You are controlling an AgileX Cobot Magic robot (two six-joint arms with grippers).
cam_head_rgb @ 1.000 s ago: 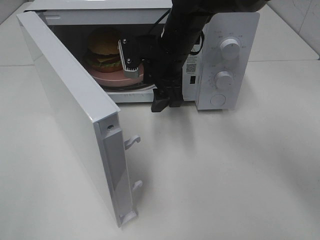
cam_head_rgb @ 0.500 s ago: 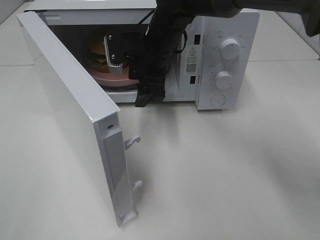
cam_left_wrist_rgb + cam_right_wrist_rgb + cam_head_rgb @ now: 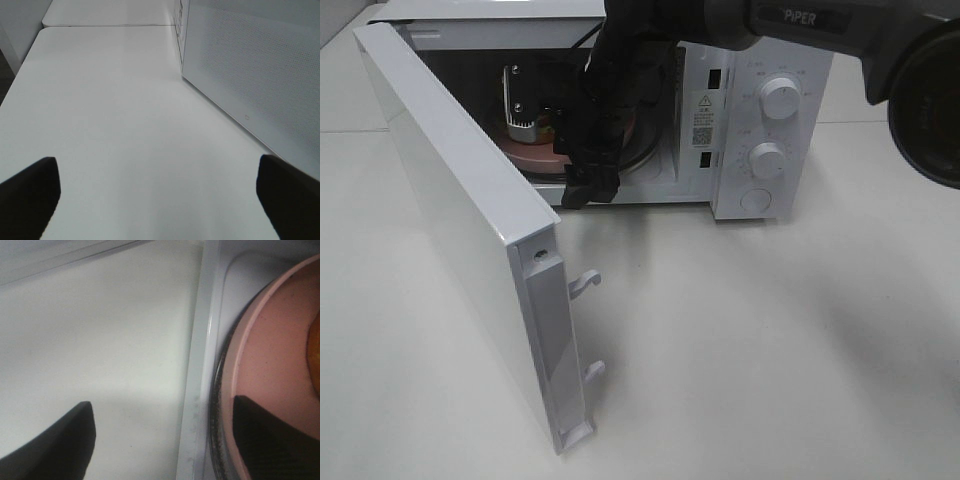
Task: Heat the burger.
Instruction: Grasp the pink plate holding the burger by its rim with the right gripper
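The white microwave (image 3: 760, 130) stands with its door (image 3: 460, 200) swung wide open. Inside, a pink plate (image 3: 535, 152) rests on the turntable. My right arm hides the burger in the high view. In the right wrist view only an orange-brown sliver (image 3: 316, 357) shows on the plate (image 3: 280, 365). My right gripper (image 3: 586, 190) hangs open at the cavity's front sill. In its wrist view (image 3: 160, 440) one finger is over the plate rim and the other is outside over the table. My left gripper (image 3: 160, 200) is open and holds nothing, high over the table beside the door's outer face (image 3: 250, 70).
Two round knobs (image 3: 780, 97) (image 3: 767, 158) and a round button (image 3: 756, 200) sit on the microwave's right panel. The open door juts toward the front left, with two latch hooks (image 3: 585, 285) on its edge. Bare white table (image 3: 770, 340) lies in front and to the right.
My right arm has swung left across the microwave opening and now covers the burger that showed before. The door, the plate and both gripper openings are unchanged.
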